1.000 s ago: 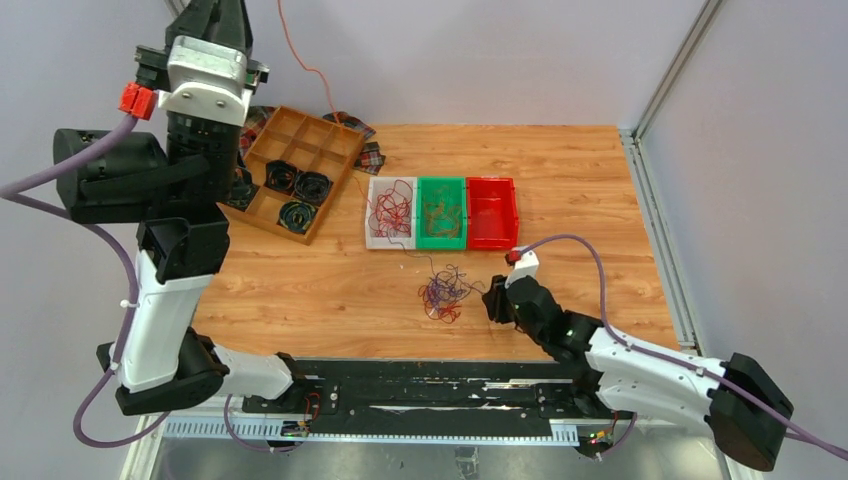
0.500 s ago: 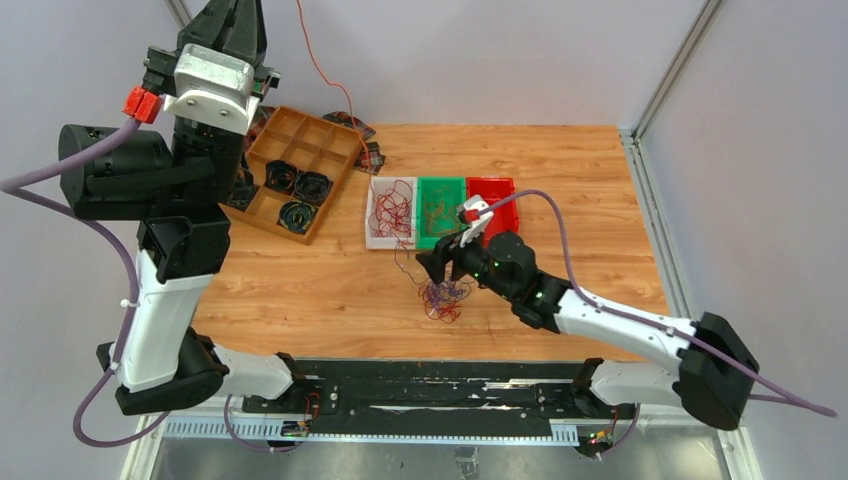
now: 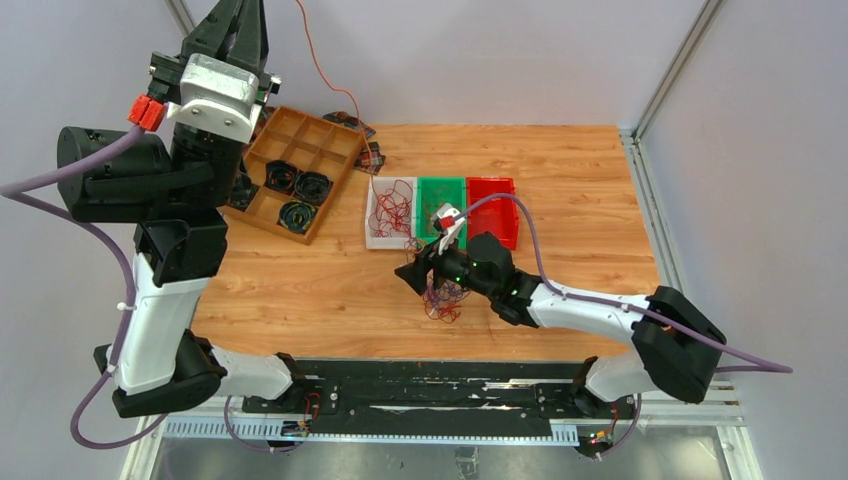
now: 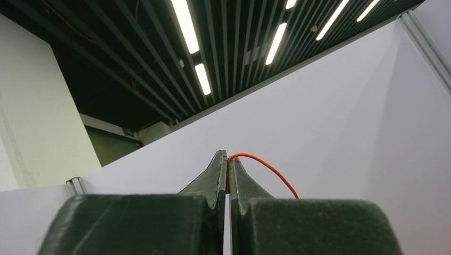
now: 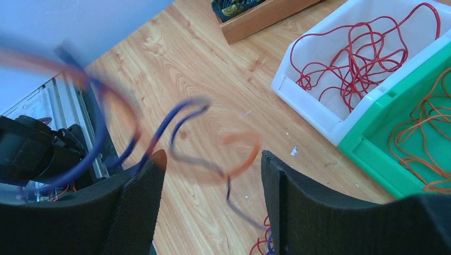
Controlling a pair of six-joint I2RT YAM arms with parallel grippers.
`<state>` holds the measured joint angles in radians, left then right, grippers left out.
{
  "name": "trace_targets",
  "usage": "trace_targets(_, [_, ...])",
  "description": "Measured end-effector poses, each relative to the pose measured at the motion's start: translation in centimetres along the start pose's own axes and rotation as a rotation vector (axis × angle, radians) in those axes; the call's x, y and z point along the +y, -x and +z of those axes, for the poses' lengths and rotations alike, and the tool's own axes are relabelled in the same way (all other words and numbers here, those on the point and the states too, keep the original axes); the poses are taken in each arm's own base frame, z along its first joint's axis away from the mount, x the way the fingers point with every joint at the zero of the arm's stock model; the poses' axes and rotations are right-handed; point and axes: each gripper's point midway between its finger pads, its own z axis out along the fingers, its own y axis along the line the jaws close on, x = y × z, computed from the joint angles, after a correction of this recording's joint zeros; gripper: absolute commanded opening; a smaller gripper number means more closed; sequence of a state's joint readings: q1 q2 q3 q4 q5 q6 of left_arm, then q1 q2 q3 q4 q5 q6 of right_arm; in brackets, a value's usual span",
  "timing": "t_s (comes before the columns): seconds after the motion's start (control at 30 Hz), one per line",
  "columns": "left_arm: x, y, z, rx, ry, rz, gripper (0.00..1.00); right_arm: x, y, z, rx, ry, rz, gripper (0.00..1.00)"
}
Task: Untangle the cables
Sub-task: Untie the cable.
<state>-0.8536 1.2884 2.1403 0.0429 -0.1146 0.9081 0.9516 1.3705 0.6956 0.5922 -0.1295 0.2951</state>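
Note:
The cables form a small purple, red and orange clump (image 3: 446,298) on the wooden table in front of the bins. My right gripper (image 3: 413,274) hovers at the clump's left side, open. In the right wrist view, blurred purple (image 5: 183,110) and orange (image 5: 243,158) loops hang between its spread fingers (image 5: 213,159), gripped by neither. My left gripper (image 3: 240,12) is raised high at the back left, shut (image 4: 227,159) on one orange wire (image 4: 266,169). This wire (image 3: 330,85) runs down towards the bins.
A white bin (image 3: 371,215) holds red wires, a green bin (image 3: 442,242) holds orange wires, and a red bin (image 3: 492,240) stands to their right. A wooden divided tray (image 3: 262,143) with black coils sits at the back left. Grey walls enclose the table.
My right arm rose and moved left across the clump and its jaws opened wide. The left arm stayed raised, still pinching the orange wire.

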Motion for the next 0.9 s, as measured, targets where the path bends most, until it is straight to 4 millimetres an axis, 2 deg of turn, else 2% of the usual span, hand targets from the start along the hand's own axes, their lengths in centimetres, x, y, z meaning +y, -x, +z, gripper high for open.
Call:
trace_targets(0.23, [0.1,0.0,-0.2,0.001,-0.001,0.001,0.01,-0.5,-0.8,1.2,0.033,-0.022,-0.004,0.09])
trace_targets(0.3, [0.2,0.1,-0.2,-0.001,0.002,0.001,0.01,-0.8,-1.2,1.2,0.045,-0.035,-0.001,0.02])
trace_targets(0.4, [0.5,0.3,-0.2,-0.004,0.008,0.004,0.01,-1.4,-2.3,0.6,0.047,-0.06,0.013,0.01])
trace_targets(0.6, [1.2,0.4,0.4,0.001,0.036,0.016,0.01,-3.9,-8.3,-2.7,0.142,-0.168,0.052,0.01])
trace_targets(0.9, [1.4,-0.2,2.3,0.004,0.117,0.054,0.01,-6.7,-13.9,-6.3,0.235,-0.306,0.101,0.01])
